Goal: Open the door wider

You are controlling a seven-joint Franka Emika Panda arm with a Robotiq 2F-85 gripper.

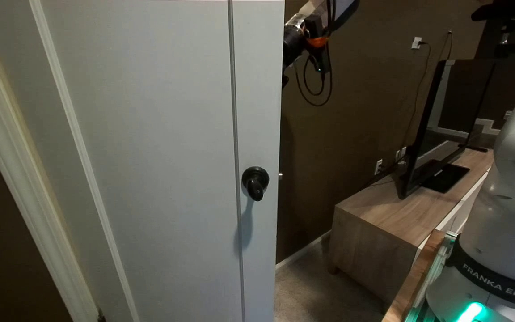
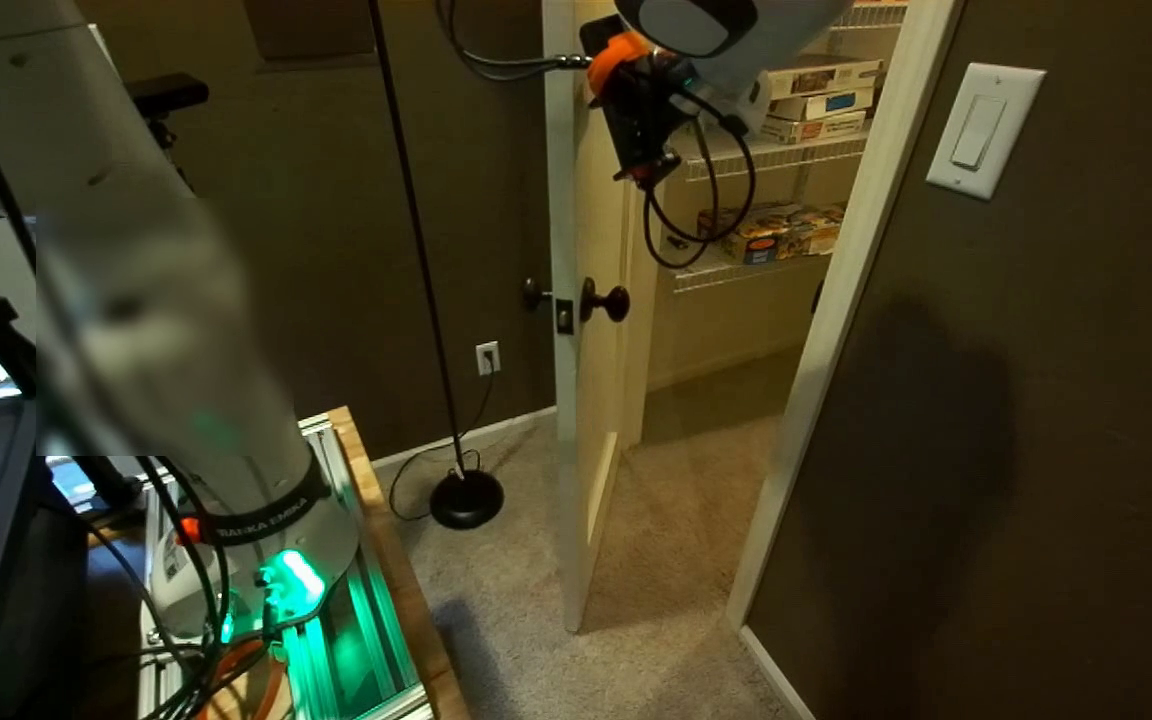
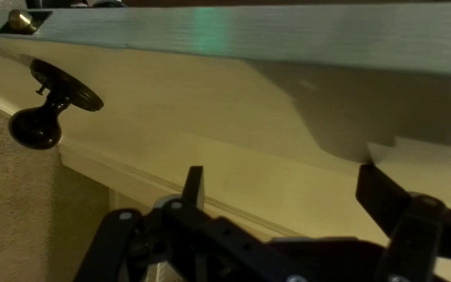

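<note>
The white door (image 1: pixel 163 147) stands partly open in both exterior views; its edge and inner face (image 2: pixel 596 400) show beside the closet opening. A round black knob (image 1: pixel 255 182) sits near its edge; the inner-face knob (image 2: pixel 608 301) also shows in the wrist view (image 3: pixel 37 125). My gripper (image 3: pixel 281 167) is open and empty, fingers apart, facing the inner face of the door. The right fingertip meets its shadow on the panel and seems to touch it; for the left one I cannot tell. In an exterior view the door edge partly hides the gripper (image 1: pixel 291 49), well above knob height.
A white door frame (image 2: pixel 836 330) and brown wall with a light switch (image 2: pixel 984 130) stand right of the opening. Shelves with boxes (image 2: pixel 806 230) are inside. A pole with a black base (image 2: pixel 466 498) stands left of the door. A wooden cabinet (image 1: pixel 373 223) carries a television (image 1: pixel 454 112).
</note>
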